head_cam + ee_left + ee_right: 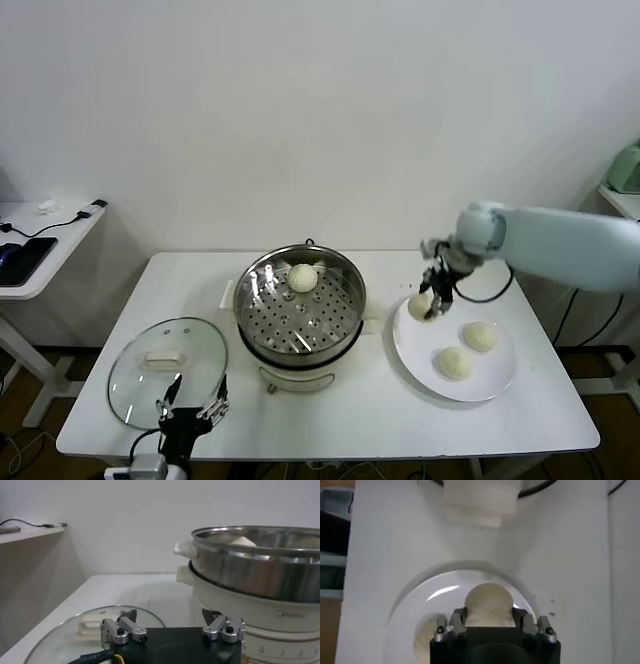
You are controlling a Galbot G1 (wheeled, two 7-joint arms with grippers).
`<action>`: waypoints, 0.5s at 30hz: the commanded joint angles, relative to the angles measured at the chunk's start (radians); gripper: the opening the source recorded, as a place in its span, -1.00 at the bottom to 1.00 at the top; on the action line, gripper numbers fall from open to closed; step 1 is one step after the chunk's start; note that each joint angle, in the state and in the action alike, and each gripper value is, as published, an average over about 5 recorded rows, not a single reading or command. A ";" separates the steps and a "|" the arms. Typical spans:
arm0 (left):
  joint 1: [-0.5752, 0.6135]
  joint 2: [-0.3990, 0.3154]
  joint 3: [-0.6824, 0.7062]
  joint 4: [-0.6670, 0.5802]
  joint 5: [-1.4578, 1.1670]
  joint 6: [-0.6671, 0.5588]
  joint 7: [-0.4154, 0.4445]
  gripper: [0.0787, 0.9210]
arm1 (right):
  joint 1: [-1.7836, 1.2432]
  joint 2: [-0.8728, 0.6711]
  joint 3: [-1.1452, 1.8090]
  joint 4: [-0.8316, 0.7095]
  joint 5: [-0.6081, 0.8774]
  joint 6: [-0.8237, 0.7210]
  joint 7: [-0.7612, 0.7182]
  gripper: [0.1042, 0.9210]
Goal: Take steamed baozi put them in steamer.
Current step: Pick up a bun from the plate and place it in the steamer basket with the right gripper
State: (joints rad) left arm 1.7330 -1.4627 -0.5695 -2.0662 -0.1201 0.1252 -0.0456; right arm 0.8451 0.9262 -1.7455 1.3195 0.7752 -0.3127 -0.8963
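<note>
Buns: four in total. One bun [302,277] lies inside the steamer [300,345]. Three buns are at the plate [420,362]: one [421,305] between the fingers of the right gripper [431,309], two [479,336] [453,362] lying free on it. Steamers: one. Plates: one. Glass lids [150,385]: one. Grippers: two, the left gripper [190,412] at the table's [400,420] near edge. Tables: one main, one side table [45,250] at left.

Right tool [428,303] clamped, left tool [190,408] parked, spread.

One baozi [302,277] in steel steamer [300,310]; three off-white baozi [453,362] on plate.
</note>
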 commanded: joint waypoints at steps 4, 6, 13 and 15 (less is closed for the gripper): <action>-0.006 -0.001 0.012 -0.016 0.000 0.000 0.002 0.77 | 0.323 0.196 0.005 0.138 0.350 -0.094 0.048 0.26; -0.006 0.000 0.013 -0.018 -0.001 -0.001 0.002 0.77 | 0.296 0.276 0.052 0.132 0.392 -0.128 0.084 0.26; -0.006 0.005 0.013 -0.012 -0.006 -0.007 0.002 0.77 | 0.121 0.499 0.115 0.019 0.415 -0.188 0.165 0.26; -0.007 0.006 0.012 -0.012 -0.007 -0.006 0.003 0.77 | 0.068 0.541 0.112 -0.020 0.404 -0.197 0.182 0.26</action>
State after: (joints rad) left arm 1.7263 -1.4575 -0.5584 -2.0782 -0.1256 0.1191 -0.0432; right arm 0.9571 1.2739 -1.6710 1.3406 1.0754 -0.4529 -0.7759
